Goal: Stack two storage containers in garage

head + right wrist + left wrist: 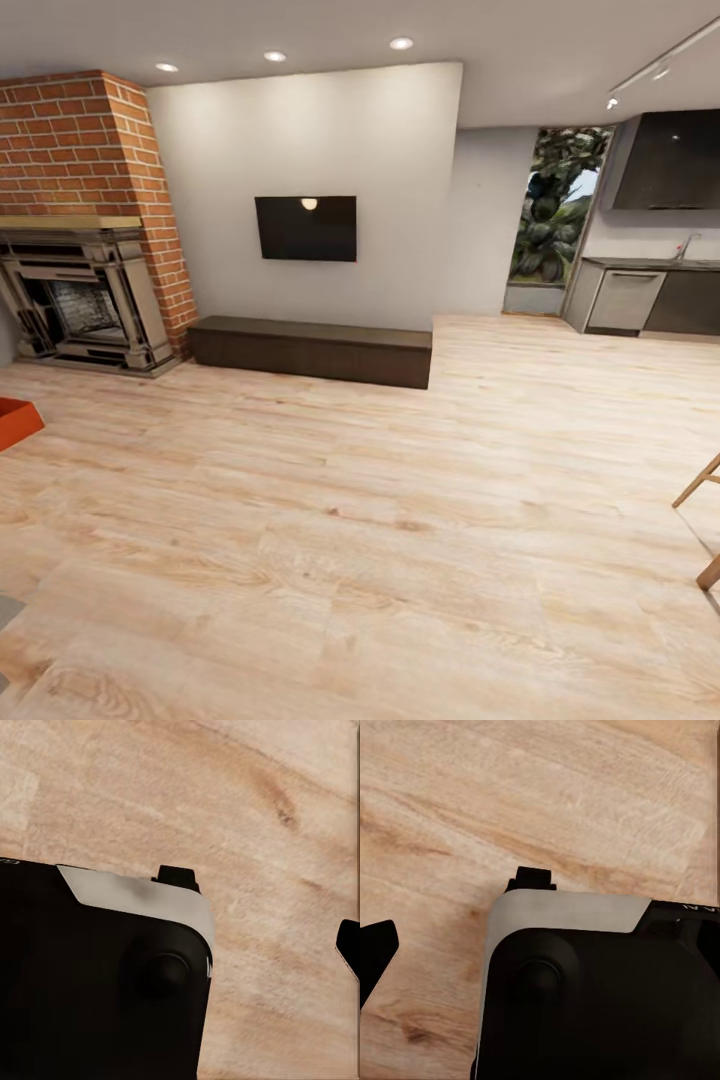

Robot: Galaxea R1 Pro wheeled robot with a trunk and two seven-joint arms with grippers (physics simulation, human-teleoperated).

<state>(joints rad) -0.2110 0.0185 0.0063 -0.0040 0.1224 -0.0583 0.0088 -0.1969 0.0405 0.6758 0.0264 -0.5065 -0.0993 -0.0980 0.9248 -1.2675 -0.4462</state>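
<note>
One orange-red storage container pokes into the head view at the far left edge, resting on the light wood plank floor of the living room; just its corner shows. The second container is out of view. In the left wrist view my left gripper hangs open over the planks, its dark fingertips wide apart with nothing between them. My right gripper is likewise open and empty above the wood in the right wrist view. The garage is out of view.
A red brick fireplace stands at the left, a low dark bench under a wall TV. Kitchen cabinets lie far right. Wooden legs jut in at the right edge. My own black-and-white body shows below both wrists.
</note>
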